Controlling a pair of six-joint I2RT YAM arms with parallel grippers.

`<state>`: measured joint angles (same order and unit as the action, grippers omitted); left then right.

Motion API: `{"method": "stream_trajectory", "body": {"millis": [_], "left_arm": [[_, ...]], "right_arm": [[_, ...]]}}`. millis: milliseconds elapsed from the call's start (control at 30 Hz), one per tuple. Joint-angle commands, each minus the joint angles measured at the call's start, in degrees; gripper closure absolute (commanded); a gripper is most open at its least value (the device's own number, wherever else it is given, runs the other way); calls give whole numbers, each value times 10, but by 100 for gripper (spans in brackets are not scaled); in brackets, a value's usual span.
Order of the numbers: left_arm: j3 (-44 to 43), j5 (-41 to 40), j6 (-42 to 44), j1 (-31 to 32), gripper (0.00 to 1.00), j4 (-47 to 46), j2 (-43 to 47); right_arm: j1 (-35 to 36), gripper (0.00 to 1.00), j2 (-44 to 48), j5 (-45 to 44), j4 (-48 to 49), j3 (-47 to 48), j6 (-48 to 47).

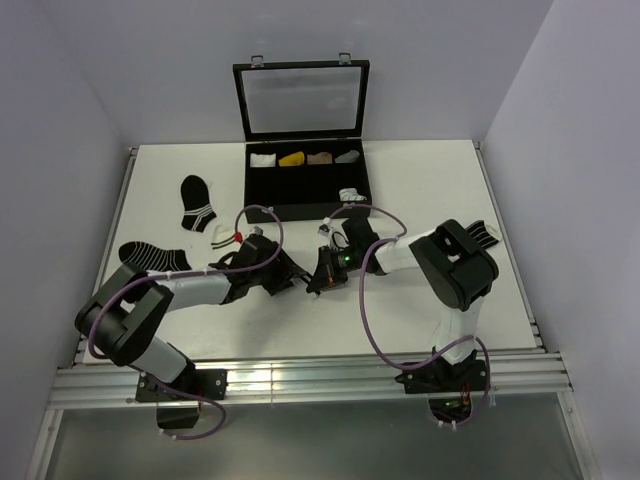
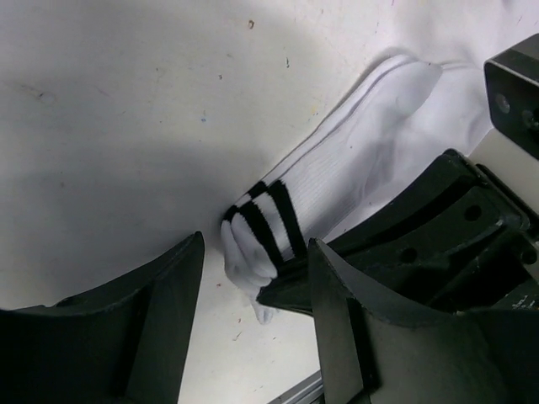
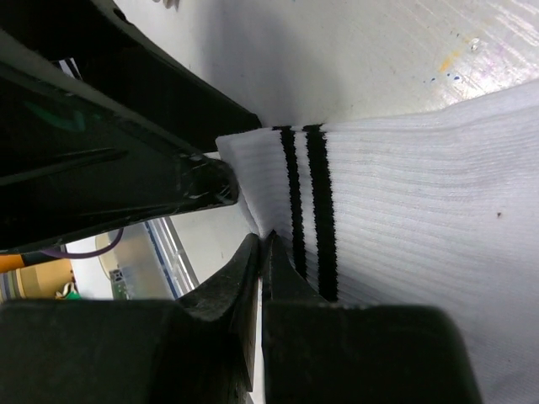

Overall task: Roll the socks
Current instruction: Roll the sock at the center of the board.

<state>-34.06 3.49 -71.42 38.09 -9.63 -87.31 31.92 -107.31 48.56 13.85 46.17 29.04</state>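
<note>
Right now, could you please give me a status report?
Left gripper open, straddling cuff. Right gripper shut at cuff edge. Banded sock lying unrolled. Grippers close together.

Top view: bright, even overhead light; table (image 1: 420, 200) near white-out, shadows faint and soft; lid (image 1: 302, 100) dull grey sheen. Left wrist: broad soft shadow over table's left part; left fingers (image 2: 143, 337) black, blurred; sock (image 2: 354, 168) sharp. Right wrist: right fingers (image 3: 337, 353) dark, out of focus; sock ribbing crisp; slight glare on table top right.
</note>
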Motion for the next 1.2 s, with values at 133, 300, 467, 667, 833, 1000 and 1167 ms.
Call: {"method": "stream_trajectory", "body": {"millis": [133,300,467,667,833,1000,1167], "left_arm": [[-27,-10,-3,3,51,8,-26],[-34,-12,-1,3,66,15,-40],[-43,-19,2,3,96,50,-35],[-51,-32,3,2,100,119,1],[-86,-60,14,2,100,190,-1],[-109,-56,14,3,100,223,-16],[-122,-52,13,2,100,246,-23]], "right_arm": [[-5,100,2,2,3,-3,-13],[-4,100,10,-4,-1,-4,-23],[3,91,38,-34,-16,-8,-42],[29,74,89,-84,-30,-16,-71],[72,69,125,-158,-51,-15,-98],[116,64,148,-236,-52,-15,-112],[159,57,153,-323,-53,-14,-118]]}}
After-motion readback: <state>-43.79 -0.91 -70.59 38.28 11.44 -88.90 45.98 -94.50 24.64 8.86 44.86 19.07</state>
